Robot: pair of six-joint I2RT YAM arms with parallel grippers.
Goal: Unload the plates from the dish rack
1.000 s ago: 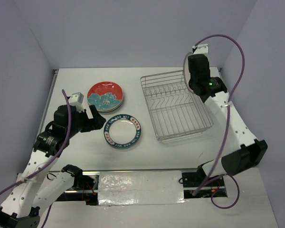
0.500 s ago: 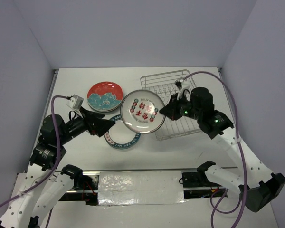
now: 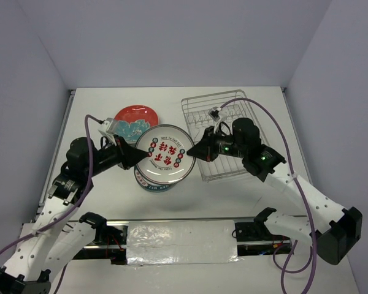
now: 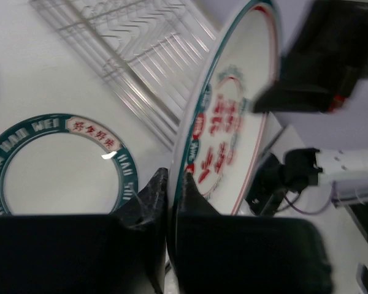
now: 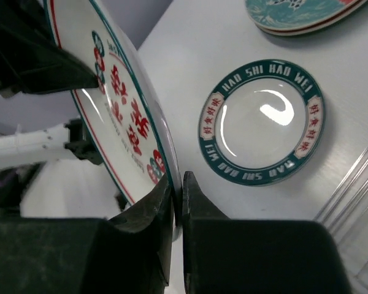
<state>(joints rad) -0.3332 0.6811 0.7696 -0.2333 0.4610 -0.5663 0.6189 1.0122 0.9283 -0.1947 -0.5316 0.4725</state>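
A white plate with a dark rim and red characters (image 3: pixel 164 154) (image 4: pixel 233 122) (image 5: pixel 110 104) hangs tilted in the air between both grippers, left of the dish rack (image 3: pixel 199 110) (image 4: pixel 141 49). My left gripper (image 3: pixel 137 156) (image 4: pixel 173 174) is shut on its left rim. My right gripper (image 3: pixel 195 151) (image 5: pixel 176 177) straddles the opposite rim, jaws slightly parted, with a thin gap at one finger. Under the held plate a teal-rimmed white plate (image 3: pixel 148 184) (image 4: pixel 55 171) (image 5: pixel 260 122) lies flat on the table. Red flower plates (image 3: pixel 133 120) (image 5: pixel 300 12) are stacked behind it. No plate shows in the visible part of the rack.
The silver wire rack stands at the back right, its prongs upright, with the right arm reaching across its near left corner. Grey walls close the table on three sides. A strip of silver tape (image 3: pixel 181 242) lies along the near edge between the arm bases.
The right arm carried the plate from the rack leftward over the teal-rimmed plate. The left gripper moved in and shut on its left rim. The right jaws have begun to part.
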